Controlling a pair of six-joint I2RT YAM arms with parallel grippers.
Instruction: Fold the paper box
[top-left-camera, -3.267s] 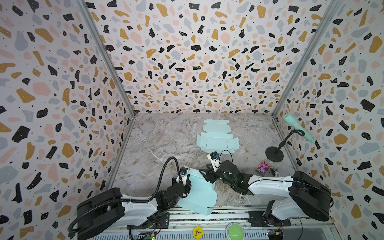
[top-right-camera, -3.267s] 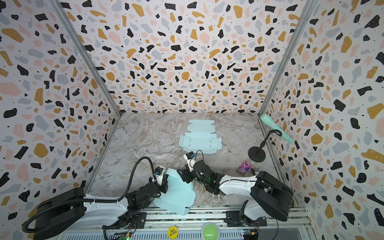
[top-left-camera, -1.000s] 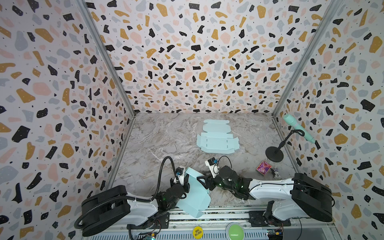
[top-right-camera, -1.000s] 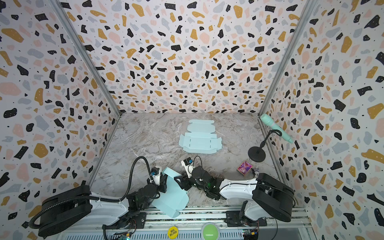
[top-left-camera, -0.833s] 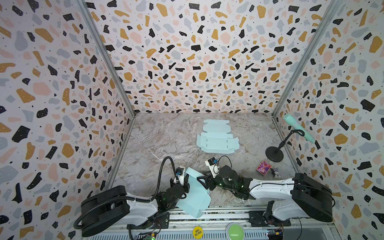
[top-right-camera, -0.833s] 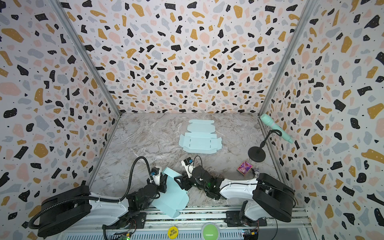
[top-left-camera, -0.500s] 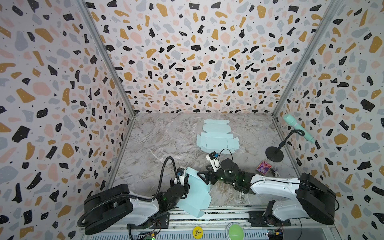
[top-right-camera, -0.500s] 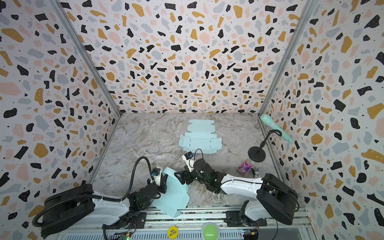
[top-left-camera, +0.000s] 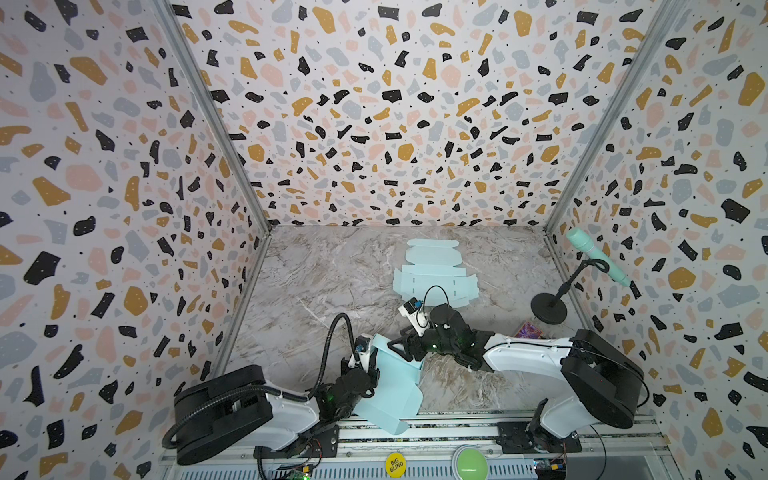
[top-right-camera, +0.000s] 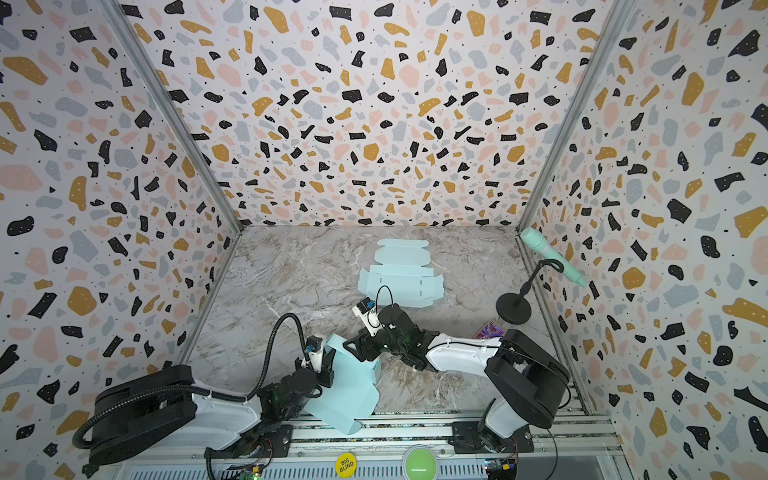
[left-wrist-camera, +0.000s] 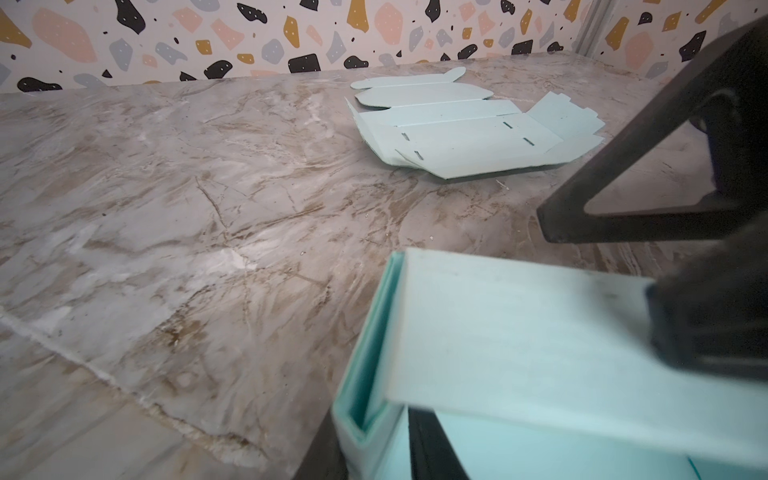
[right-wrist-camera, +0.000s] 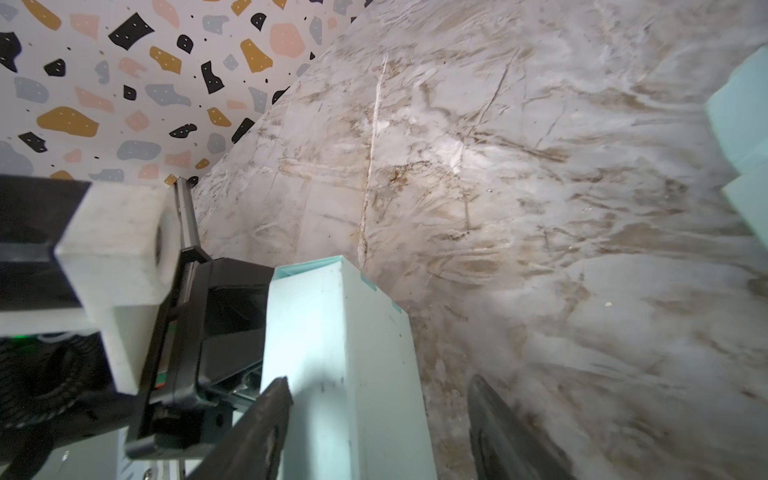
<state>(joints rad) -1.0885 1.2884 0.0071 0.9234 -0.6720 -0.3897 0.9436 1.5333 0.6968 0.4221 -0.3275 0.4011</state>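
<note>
- Our left gripper (top-left-camera: 366, 362) is clenched on the half-folded paper box (top-left-camera: 388, 390). It holds the box's left edge, at the front of the marble tabletop (top-left-camera: 316, 291) and partly over the front rail (top-left-camera: 457, 428).
- The left wrist view adds what both top views hide. One black finger (left-wrist-camera: 715, 324) sits on each side of the box's folded edge, so the edge is pinched between them.
- Meanwhile our right gripper (top-left-camera: 395, 347) is released, its jaws parted at the box's far corner.
- The right wrist view shows that gap. The box's raised mint wall (right-wrist-camera: 340, 353) stands between the fingers (right-wrist-camera: 257, 428), and bare marble shows between the wall and the other finger. We cannot tell whether the nearer finger touches the wall.
- Flat box blanks (top-left-camera: 434, 278) lie well behind the grippers. The left wrist view shows them (left-wrist-camera: 457, 129) as several stacked sheets with cut slots, which the top views show less sharply.
- Only the top views show the mint microphone (top-left-camera: 594, 257) on its stand by the right wall, a small purple packet (top-left-camera: 527, 330) near the stand's base, and a green button (top-left-camera: 469, 465) beside a yellow sticker (top-left-camera: 395, 463).
</note>
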